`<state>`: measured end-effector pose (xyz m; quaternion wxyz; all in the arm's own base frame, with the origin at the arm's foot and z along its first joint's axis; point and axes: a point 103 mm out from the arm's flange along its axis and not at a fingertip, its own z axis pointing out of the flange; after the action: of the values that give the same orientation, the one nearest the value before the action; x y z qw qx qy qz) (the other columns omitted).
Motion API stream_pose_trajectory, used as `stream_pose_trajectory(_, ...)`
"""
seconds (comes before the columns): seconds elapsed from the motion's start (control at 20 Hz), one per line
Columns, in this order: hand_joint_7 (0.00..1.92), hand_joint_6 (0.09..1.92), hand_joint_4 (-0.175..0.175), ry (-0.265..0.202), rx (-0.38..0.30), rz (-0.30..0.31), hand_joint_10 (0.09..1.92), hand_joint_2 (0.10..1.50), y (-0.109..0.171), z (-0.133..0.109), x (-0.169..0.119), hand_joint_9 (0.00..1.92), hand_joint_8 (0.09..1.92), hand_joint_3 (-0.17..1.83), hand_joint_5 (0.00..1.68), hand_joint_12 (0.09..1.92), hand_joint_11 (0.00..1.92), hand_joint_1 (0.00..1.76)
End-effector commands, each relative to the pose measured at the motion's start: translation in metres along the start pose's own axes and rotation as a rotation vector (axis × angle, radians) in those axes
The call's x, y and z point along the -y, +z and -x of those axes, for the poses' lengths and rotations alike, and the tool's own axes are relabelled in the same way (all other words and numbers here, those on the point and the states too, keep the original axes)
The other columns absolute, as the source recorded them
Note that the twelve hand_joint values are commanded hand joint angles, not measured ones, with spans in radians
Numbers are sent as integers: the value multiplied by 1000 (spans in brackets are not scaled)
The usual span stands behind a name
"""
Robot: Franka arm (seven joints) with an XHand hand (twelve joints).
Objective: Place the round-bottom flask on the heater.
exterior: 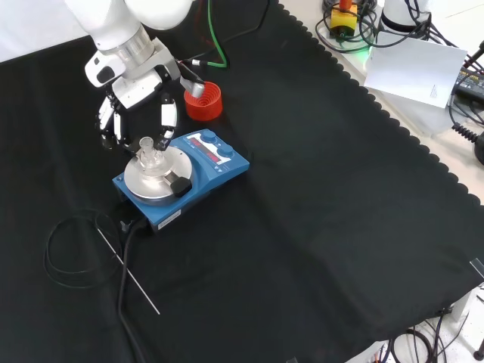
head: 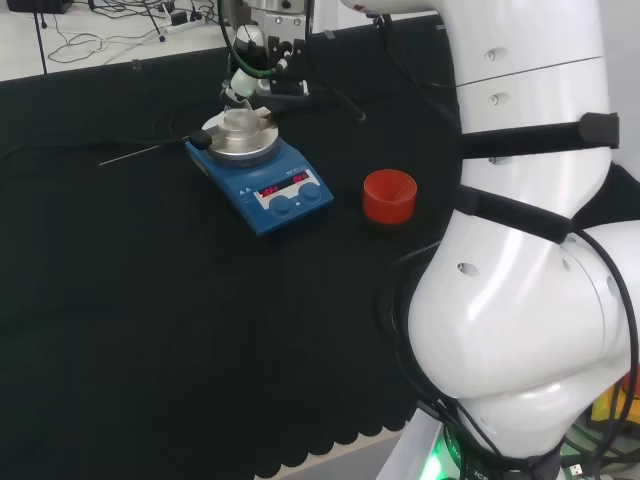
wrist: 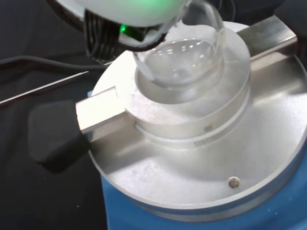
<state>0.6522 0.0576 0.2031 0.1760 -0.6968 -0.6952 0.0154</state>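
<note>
The hand [exterior: 136,106] is seen in the front view just above and behind the blue heater [exterior: 204,170], with its fingers [exterior: 168,119] pointed down and spread apart on both sides of the clear round-bottom flask [exterior: 149,156], and it cannot be told whether the glass is touched by them. The flask is seen in the wrist view with its round belly sitting in the hollow of the silver block [wrist: 201,110] on top of the heater. Small marks are stamped on the side of the block, but they cannot be read, and a red ribbed ring [exterior: 203,101] is seen on the cloth just behind the heater.
</note>
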Motion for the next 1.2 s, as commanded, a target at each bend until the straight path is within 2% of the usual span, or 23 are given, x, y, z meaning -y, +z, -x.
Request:
stream_pose_trajectory(0.05, 447, 923, 89, 7, -2, -1, 580, 662, 1, 3, 0, 679, 692, 761, 1158, 1296, 482, 1115)
stream_pose_trajectory(0.3, 446, 924, 89, 2, -28, -16, 581, 661, 2, 6, -2, 679, 693, 762, 1158, 1297, 482, 1115)
stream_pose_trajectory(0.4, 423, 936, 89, -4, -29, -28, 593, 711, 2, 7, -3, 663, 703, 687, 1129, 1301, 477, 1105)
stream_pose_trajectory(0.45, 410, 927, 99, -6, -30, -33, 603, 739, 3, 7, -3, 652, 710, 635, 1120, 1305, 473, 1098)
stream_pose_trajectory(0.55, 369, 907, 145, -27, -37, -53, 630, 818, 3, 7, -3, 614, 724, 486, 1096, 1319, 444, 1074)
stream_pose_trajectory(0.65, 311, 860, 23, -40, -40, -63, 655, 730, 3, 7, -2, 547, 717, 543, 932, 1341, 380, 1021)
stream_pose_trajectory(0.7, 286, 851, -11, -44, -36, -66, 666, 674, 3, 7, -2, 518, 714, 611, 863, 1352, 348, 1008)
stream_pose_trajectory(0.75, 265, 846, -28, -47, -34, -69, 674, 629, 3, 7, 0, 494, 712, 667, 810, 1361, 319, 998)
stream_pose_trajectory(0.85, 239, 839, -38, -49, -30, -68, 682, 584, 1, 7, 2, 465, 709, 719, 753, 1366, 281, 990)
stream_pose_trajectory(1.2, 212, 821, -35, -46, -22, -30, 683, 549, -8, 11, 25, 435, 702, 735, 708, 1373, 227, 981)
